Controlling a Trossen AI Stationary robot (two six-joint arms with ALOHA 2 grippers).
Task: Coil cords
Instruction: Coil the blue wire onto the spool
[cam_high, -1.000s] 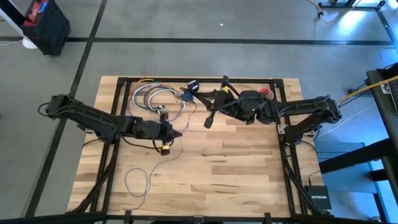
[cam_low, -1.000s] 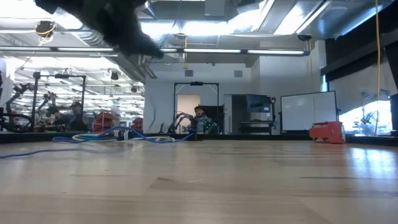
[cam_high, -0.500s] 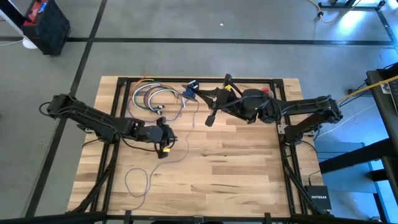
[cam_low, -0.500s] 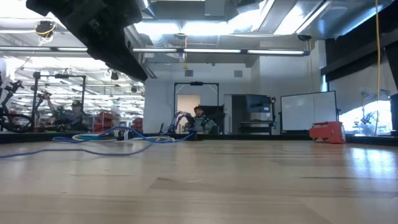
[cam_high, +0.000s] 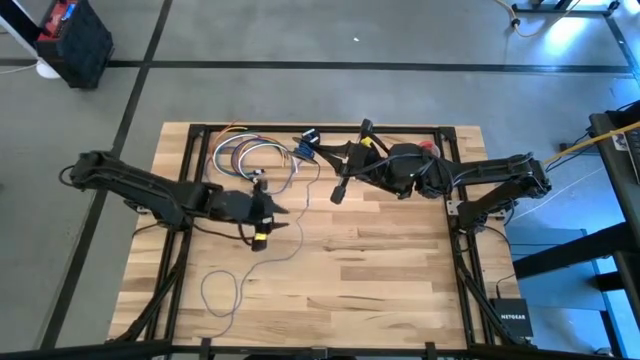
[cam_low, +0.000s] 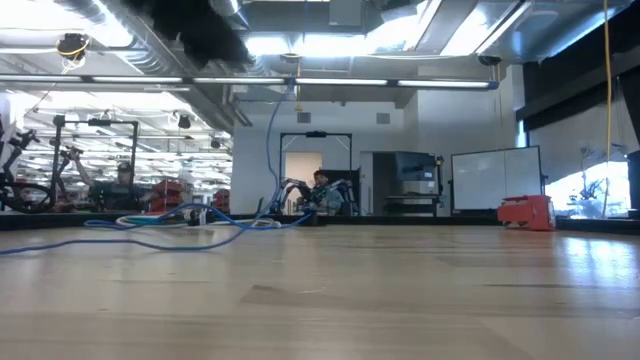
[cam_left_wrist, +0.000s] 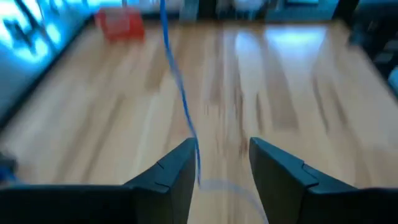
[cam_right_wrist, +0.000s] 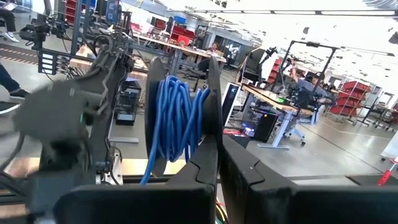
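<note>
The thin blue cord (cam_high: 285, 245) runs from a lifted coil (cam_right_wrist: 175, 118) at my right gripper (cam_high: 312, 152) down to the table. It trails to a loose loop (cam_high: 221, 291) lying near the front left. In the low view the cord (cam_low: 270, 150) rises off the table to the coil. My left gripper (cam_left_wrist: 221, 168) hovers open over the table's middle left. The cord (cam_left_wrist: 184, 106) passes between its fingers close to one of them; whether it touches, I cannot tell. My right gripper (cam_right_wrist: 217, 158) is shut, high at the far middle. My right gripper carries the wound coil of the cord (cam_right_wrist: 186, 106), which sits right against its shut fingers (cam_right_wrist: 214, 99), lifted clear of the table. The fingers point level toward the table's left. Whether the turns go around the fingers or are pinched, the coil itself hides.
A bundle of multicoloured looped wires (cam_high: 245, 158) lies at the far left of the table, just beyond my left gripper. A small red thing (cam_high: 428, 149) sits at the far right. Bare wood stretches over the near and right parts.
My left gripper has opened and has risen. The cord now hangs from the coil at my right gripper down to the table.
</note>
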